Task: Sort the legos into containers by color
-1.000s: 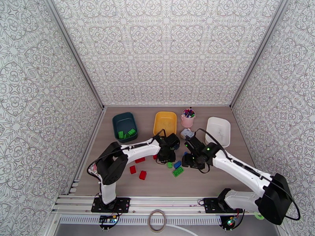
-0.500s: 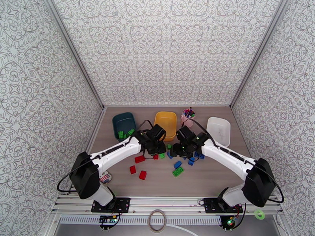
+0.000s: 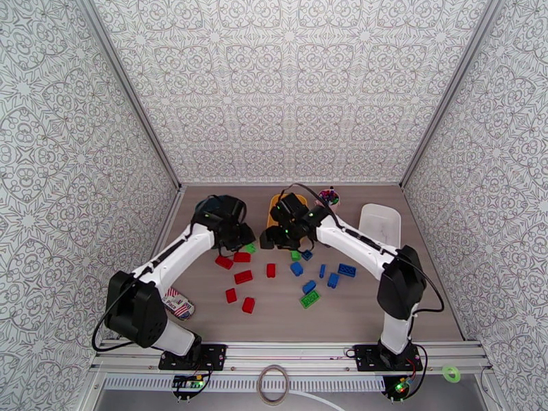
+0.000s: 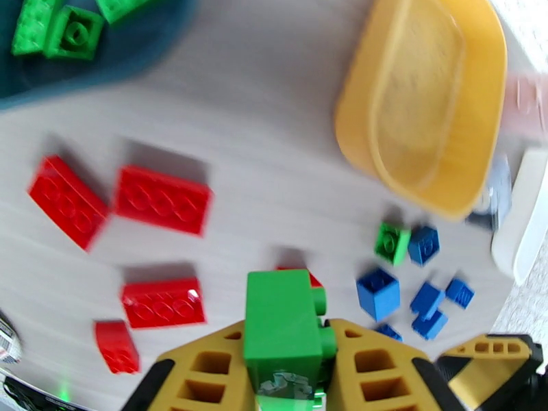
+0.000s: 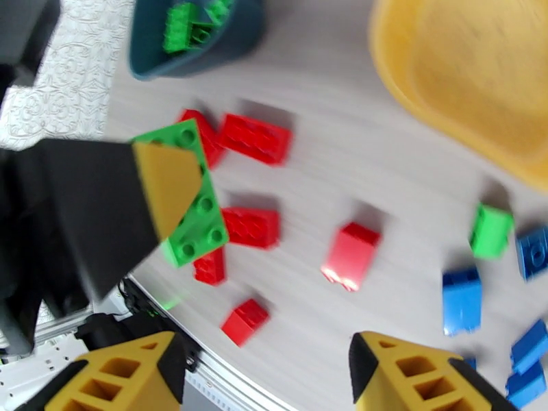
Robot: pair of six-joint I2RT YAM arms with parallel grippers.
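Near teal tub (image 4: 137,42): gripping green brick (image 4: 281,316) with left gripper (image 4: 288,354), likely to drop among greens (image 4: 72,32) inside | above loose red legos (image 5: 255,137), blue legos (image 5: 461,299): keeping right gripper (image 5: 264,345) jaws apart, empty — probably for next pick.

I see a pink cup of pens (image 3: 329,197) at the far side of the table (image 3: 342,316), right of centre, with only its top showing. A striped red-white-blue packet (image 3: 179,305) lies by the table's near left corner. Patterned white-grey walls (image 3: 288,90) close in the left, far and right sides. Along the near edge runs a metal rail (image 3: 294,352). Nearer still I make out a coiled cable (image 3: 274,385) and, to the right, a small green ring (image 3: 451,372).
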